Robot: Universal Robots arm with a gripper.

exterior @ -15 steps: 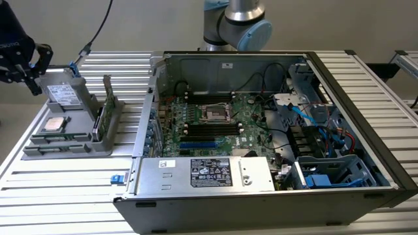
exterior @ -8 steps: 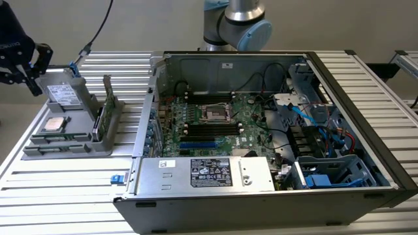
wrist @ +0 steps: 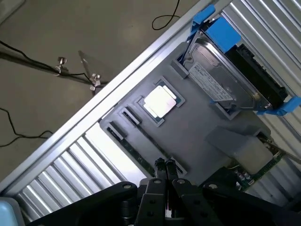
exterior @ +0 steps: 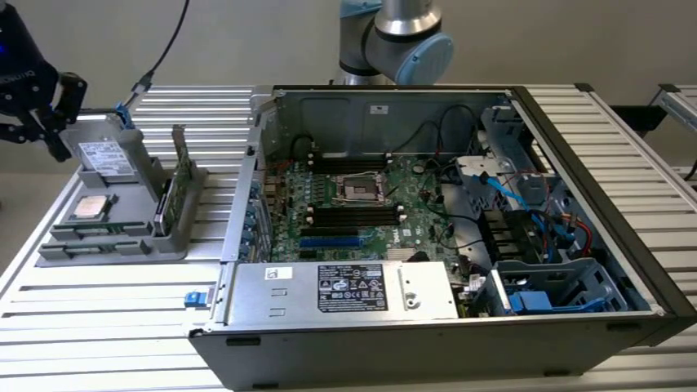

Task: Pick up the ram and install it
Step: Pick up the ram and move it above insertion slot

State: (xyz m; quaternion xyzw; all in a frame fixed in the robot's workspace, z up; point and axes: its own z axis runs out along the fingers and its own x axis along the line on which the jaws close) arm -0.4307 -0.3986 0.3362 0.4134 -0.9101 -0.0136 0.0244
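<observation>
Grey tray (wrist: 197, 123) holds the ram (exterior: 166, 206), silver processor (wrist: 160, 101) beside; hand (wrist: 165, 165) pressed together nearby

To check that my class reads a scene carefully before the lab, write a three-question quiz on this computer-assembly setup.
1. True or false: the ram is already seated in the motherboard.
2. Fill in: besides the ram, the grey tray holds a silver processor chip and a ____ with blue clips.
3. The tool is: A wide open; B shut; C clamped on the processor chip.
Key: 1 false; 2 hard drive; 3 B.
</observation>
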